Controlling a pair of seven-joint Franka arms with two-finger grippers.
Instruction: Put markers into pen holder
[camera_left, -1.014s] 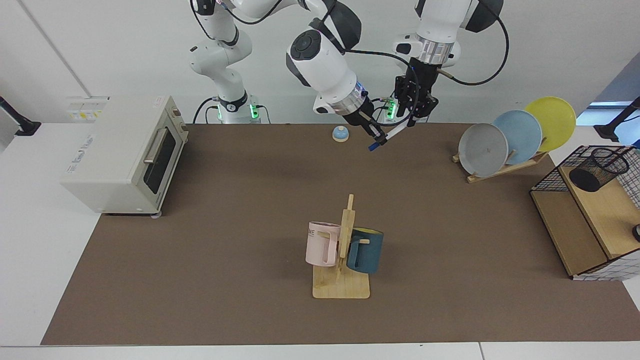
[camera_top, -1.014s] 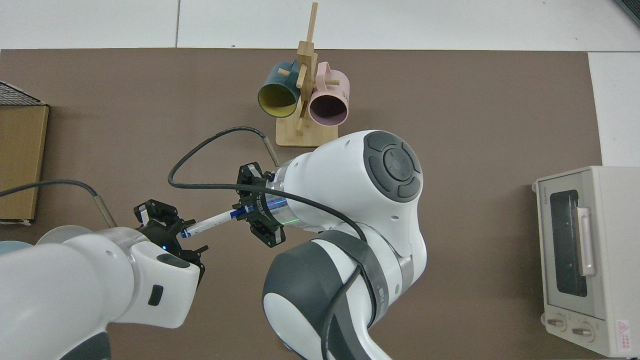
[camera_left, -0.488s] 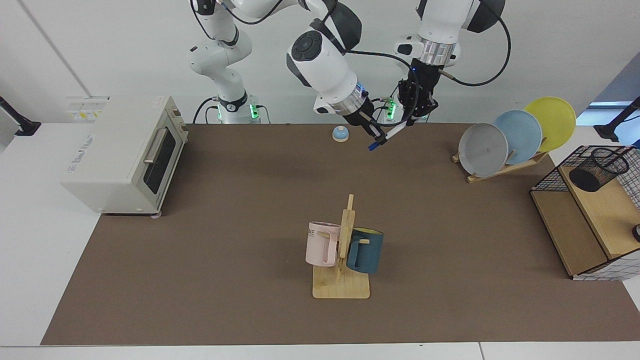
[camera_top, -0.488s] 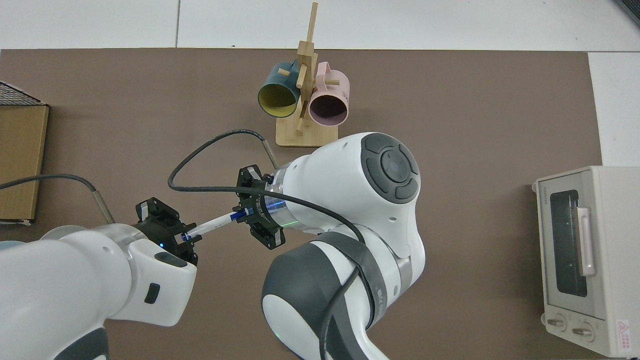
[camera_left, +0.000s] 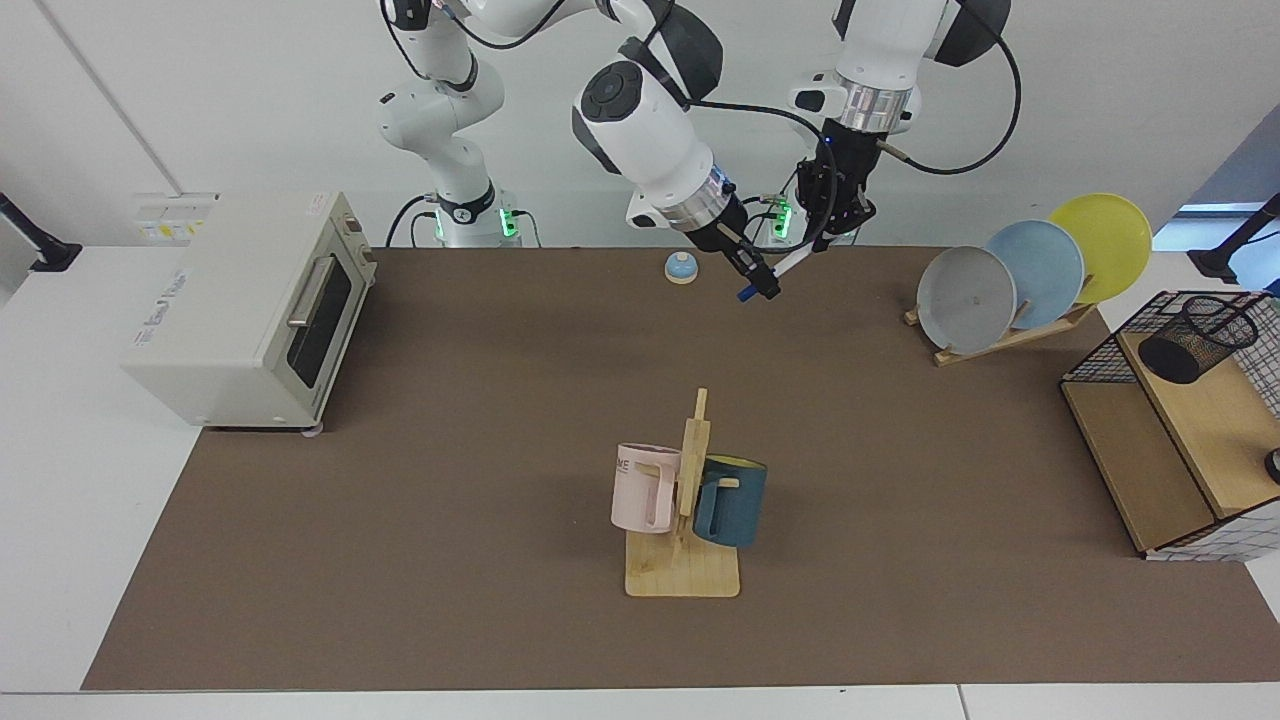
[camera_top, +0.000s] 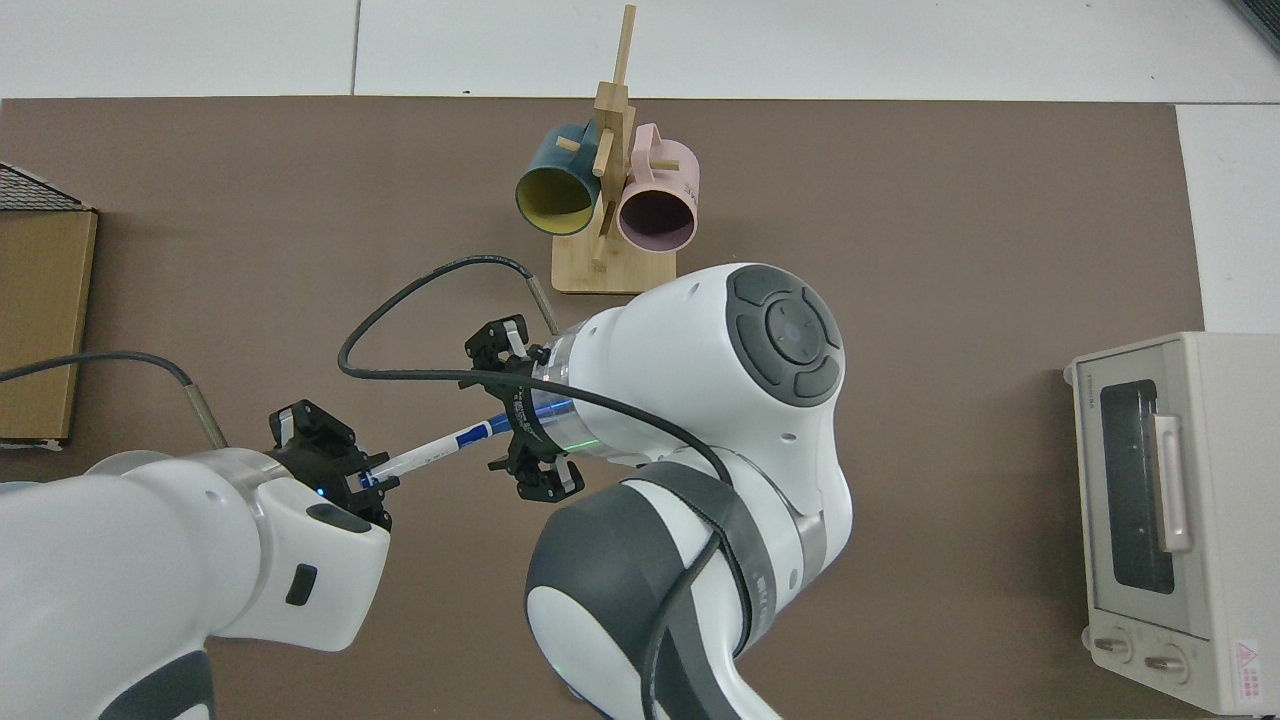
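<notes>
We see the marker (camera_top: 430, 455) held in the air above the back of the desk (camera_left: 480, 420), the left gripper (camera_top: 370, 480) clamped on its white end. The right gripper (camera_top: 515, 410) straddles the blue end with its fingers spread apart. The pen holder (camera_left: 1195, 338) stands well apart on a wooden shelf.

Facing and overhead views, both over table (camera_left: 480, 420).
</notes>
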